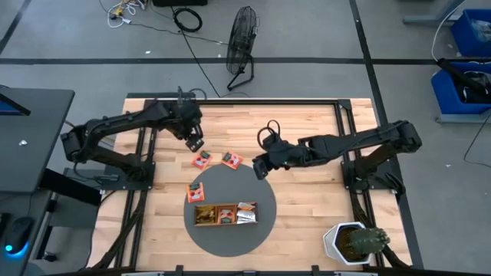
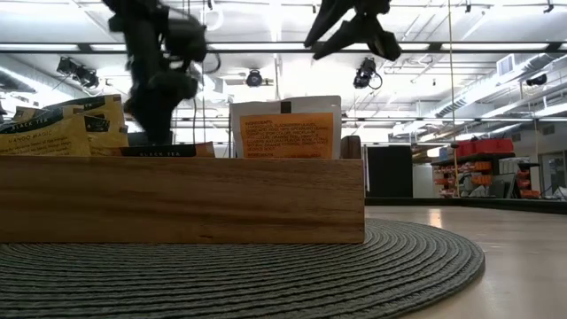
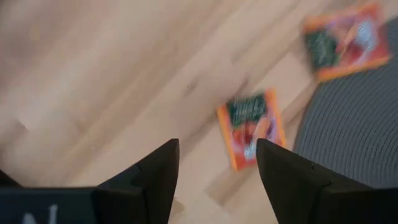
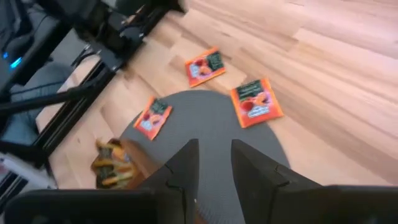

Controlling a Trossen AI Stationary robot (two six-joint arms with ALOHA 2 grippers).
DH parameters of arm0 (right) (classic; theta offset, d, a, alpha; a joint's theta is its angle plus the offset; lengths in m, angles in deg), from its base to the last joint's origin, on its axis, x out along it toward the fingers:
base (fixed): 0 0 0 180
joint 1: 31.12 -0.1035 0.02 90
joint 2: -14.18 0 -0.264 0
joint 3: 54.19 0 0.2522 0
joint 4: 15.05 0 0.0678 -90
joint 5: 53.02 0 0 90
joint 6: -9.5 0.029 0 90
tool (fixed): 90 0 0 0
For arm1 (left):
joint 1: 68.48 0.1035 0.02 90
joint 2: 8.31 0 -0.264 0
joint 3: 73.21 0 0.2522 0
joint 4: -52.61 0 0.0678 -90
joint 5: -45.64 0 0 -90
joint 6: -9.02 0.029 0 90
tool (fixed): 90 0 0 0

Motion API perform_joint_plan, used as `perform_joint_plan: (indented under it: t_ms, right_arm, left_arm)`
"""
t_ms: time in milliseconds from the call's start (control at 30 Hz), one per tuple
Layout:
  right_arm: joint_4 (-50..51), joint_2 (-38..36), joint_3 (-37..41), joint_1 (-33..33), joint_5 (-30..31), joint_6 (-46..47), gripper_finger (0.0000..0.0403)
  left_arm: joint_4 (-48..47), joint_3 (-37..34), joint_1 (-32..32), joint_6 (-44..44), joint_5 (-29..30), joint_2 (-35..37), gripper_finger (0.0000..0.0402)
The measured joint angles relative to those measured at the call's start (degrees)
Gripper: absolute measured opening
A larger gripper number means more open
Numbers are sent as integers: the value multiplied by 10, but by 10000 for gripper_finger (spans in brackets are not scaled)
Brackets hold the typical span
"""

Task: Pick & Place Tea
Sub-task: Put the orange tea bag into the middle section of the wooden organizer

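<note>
- Fingers of the left gripper stand wide apart with nothing between them, hovering over bare worktop at upper centre-left of the high view, just above and left of the nearest loose sachet.
- Fingers of the right gripper show a narrow gap with nothing clearly between them; they hang at centre frame, over the upper right edge of the round grey mat.
- Three loose orange tea sachets lie flat: one and another on the wood just above the mat, a third on the mat's upper left part.
- A long wooden tray sits in the middle of the mat, holding more sachets: yellow ones at its left end, a red one in the middle, white ones at its right end.
- A potted cactus stands at the lower right corner of the worktop.
- A black fan stands on the floor beyond the worktop, top centre.
</note>
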Motion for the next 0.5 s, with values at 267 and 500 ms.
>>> perform_joint_plan:
  t_ms: [267,500]
  right_arm:
    - [1,0,0,25,-10,-1,100]
    - [1,0,0,46,-36,-52,100]
  left_arm:
    - [74,-116,-12,-63,-30,2,209]
    - [135,-142,-48,-163,-48,1,209]
